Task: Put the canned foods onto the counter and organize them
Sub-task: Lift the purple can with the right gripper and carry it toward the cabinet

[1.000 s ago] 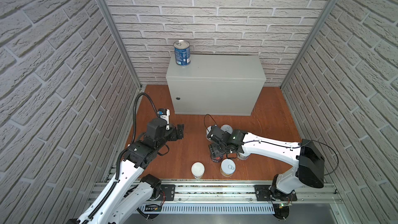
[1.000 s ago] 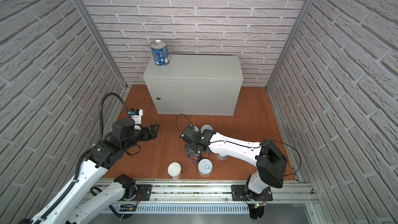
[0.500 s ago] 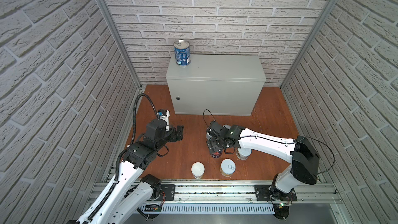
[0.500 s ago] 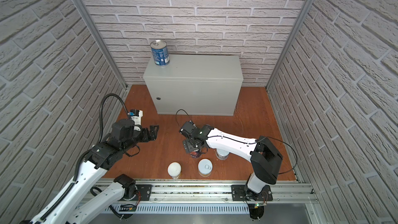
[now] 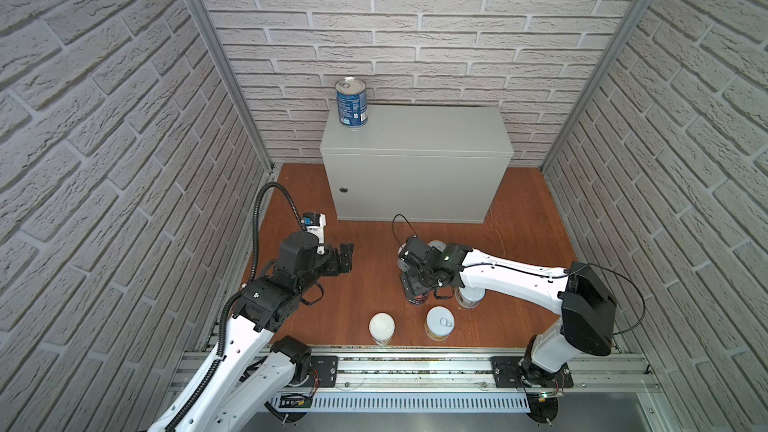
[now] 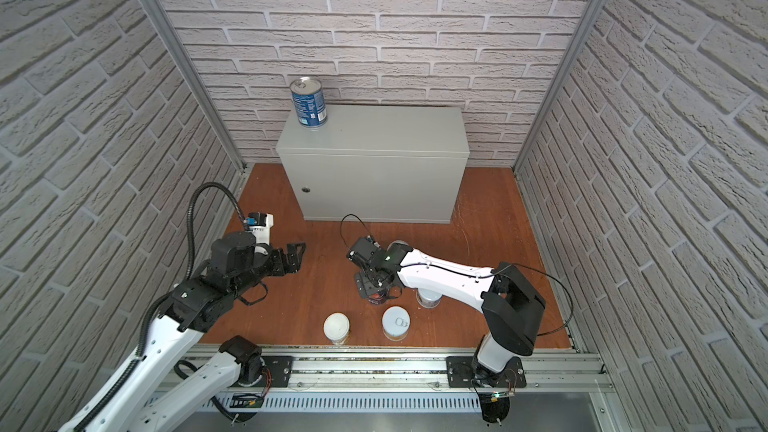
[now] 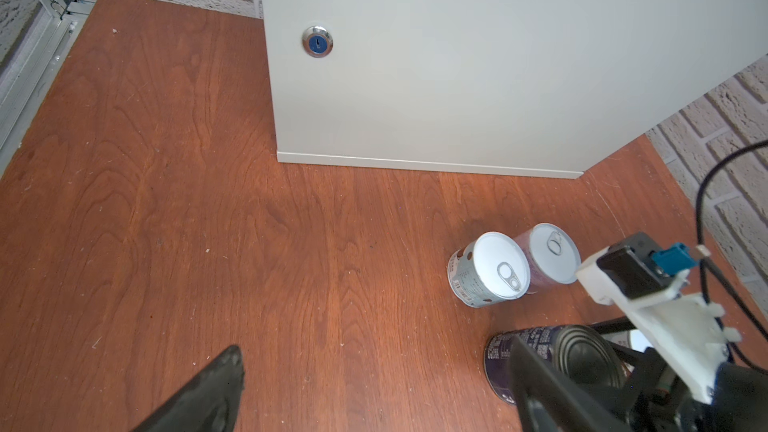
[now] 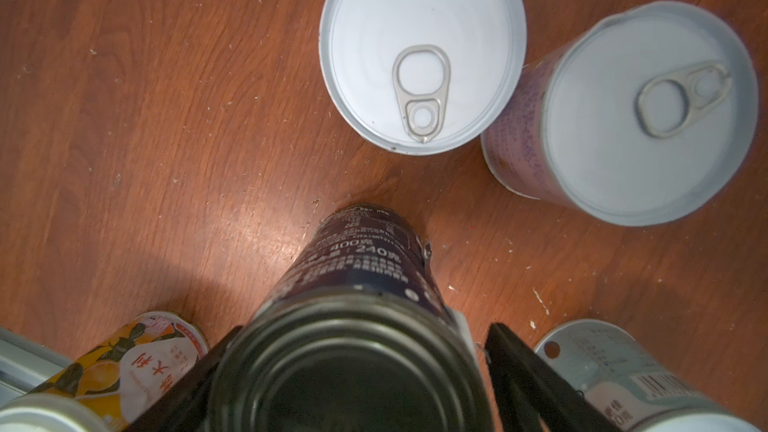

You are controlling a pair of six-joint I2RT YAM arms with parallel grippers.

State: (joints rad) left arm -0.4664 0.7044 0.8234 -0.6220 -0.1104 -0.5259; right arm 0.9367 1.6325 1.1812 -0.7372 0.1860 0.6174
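Brick-walled cell with a wooden floor (image 5: 374, 243); the grey desk (image 5: 415, 130) at the back carried only the blue can (image 5: 351, 103). Low over the floor reached the right arm (image 5: 511, 276), wrist pitched down. Off to the side hung the left arm (image 5: 266, 305), its left pincer (image 5: 346, 258) spread and empty. On the floor the dark-labelled can (image 8: 353, 268) stood upright among short white-lidded cans (image 8: 422, 51). It was likely heavy, rigid and slick, best taken mid-body. Around it the right pincer (image 8: 365, 330) straddled, with a gap at one finger, not clamped.
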